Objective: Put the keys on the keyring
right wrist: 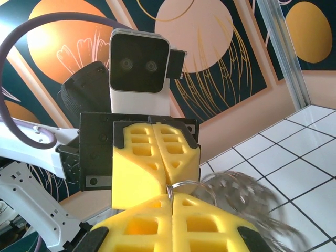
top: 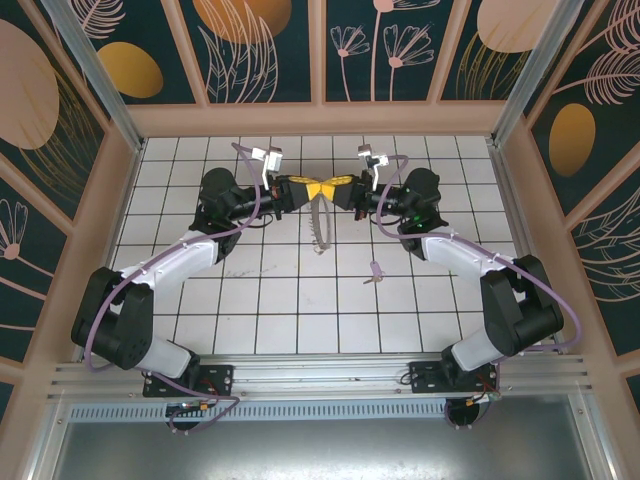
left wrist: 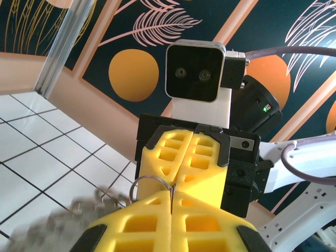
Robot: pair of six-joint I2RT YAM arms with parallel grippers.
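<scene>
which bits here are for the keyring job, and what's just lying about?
For the job:
- key, loose on the tiles
- keyring, pinched between left fingers and right fingers

Just there:
- wall panels
- metal rail at the near edge

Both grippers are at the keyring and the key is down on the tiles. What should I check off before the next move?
1. Left gripper shut on keyring: ok.
2. Right gripper shut on keyring: ok.
3. Key on keyring: not ok; it lies on the tiles, apart from the keyring.
4. A gripper free to fetch the key: not ok; both hold the keyring.
5. Ring pried open enough for the key: cannot tell.
6. Key uncovered, nothing resting on it: ok.
</scene>
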